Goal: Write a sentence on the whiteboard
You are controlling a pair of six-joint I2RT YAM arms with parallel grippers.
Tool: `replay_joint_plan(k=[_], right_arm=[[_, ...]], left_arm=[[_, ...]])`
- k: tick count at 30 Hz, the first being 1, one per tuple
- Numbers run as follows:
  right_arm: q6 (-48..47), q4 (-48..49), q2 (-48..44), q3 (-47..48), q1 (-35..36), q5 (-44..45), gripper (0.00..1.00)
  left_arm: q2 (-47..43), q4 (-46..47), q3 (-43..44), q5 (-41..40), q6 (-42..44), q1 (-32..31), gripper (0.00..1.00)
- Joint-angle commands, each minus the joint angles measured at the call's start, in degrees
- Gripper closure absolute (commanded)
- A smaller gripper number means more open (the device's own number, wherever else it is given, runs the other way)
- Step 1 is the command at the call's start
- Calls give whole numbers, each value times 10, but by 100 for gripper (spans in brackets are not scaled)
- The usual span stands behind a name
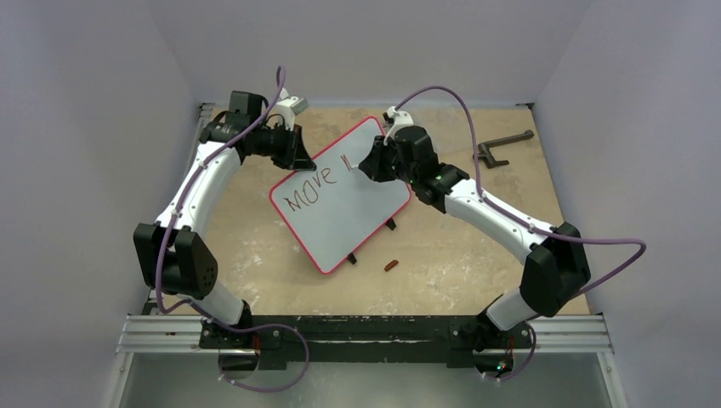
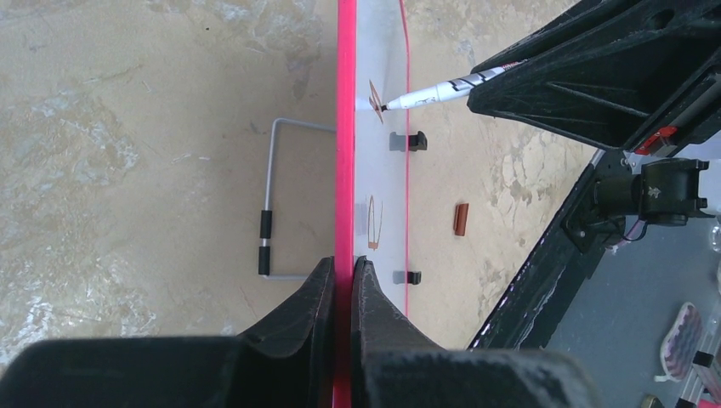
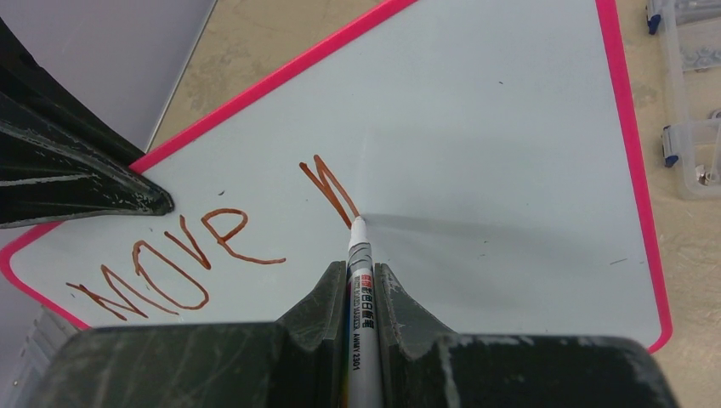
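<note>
**Whiteboard.** The large white rectangular whiteboard with a thin red rim (image 1: 357, 217) stands in the middle of the scuffed beige table (image 1: 255, 246), turned diagonally to the arms. Two small black feet show along its near-right edge.

**Left gripper.** The left gripper (image 2: 343, 270) is closed on the board's red rim at the far-left edge, with one finger against each face. Its wrist camera sees the board edge-on.

**Right gripper.** The right gripper (image 3: 361, 276) is clamped on a white-barrelled marker pen (image 3: 359, 246), whose barrel runs out between the two fingers. The tip touches the board surface at the lower end of the last stroke.

**Sentence.** The sentence (image 3: 183, 259) is handwritten in thin reddish-brown strokes. It reads "MOVe" in uneven letters on a slant. After a gap come a few joined slanted strokes that cannot be read as a letter. All the writing lies on the part of the board towards the left arm.

**Other items.**
- A small reddish-brown cylindrical piece (image 1: 391, 265) lies on the table near the board's near-right edge, not touching it.
- A black angled tool (image 1: 503, 146) lies at the far right of the table, well apart from the board.
- A clear plastic parts box with blue latches (image 3: 693, 127) sits just beyond one edge of the board.
- A grey wire loop with black sleeves (image 2: 268, 212) shows behind the board. Whether it is attached to the board cannot be told.
</note>
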Motion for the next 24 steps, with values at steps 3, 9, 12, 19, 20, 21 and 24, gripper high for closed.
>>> replay_joint_plan(k=[3, 9, 12, 19, 20, 21, 24], right_arm=[[4, 1, -12, 8, 0, 19, 100], [-3, -13, 7, 59, 0, 31, 100], [-7, -21, 16, 85, 0, 39, 100], [-11, -31, 32, 119, -1, 45, 100], [-11, -31, 31, 119, -1, 44, 100], [-10, -31, 30, 118, -1, 42, 100], [-10, -32, 18, 112, -1, 39, 100]], left_arm=[[-32, 18, 7, -23, 31, 1, 100], [-33, 18, 6, -22, 31, 1, 100], [-35, 18, 5, -23, 31, 1, 100], [-35, 19, 5, -23, 30, 1, 100], [-35, 20, 5, -23, 30, 1, 100], [-35, 20, 5, -23, 30, 1, 100], [-35, 21, 5, -31, 28, 1, 100]])
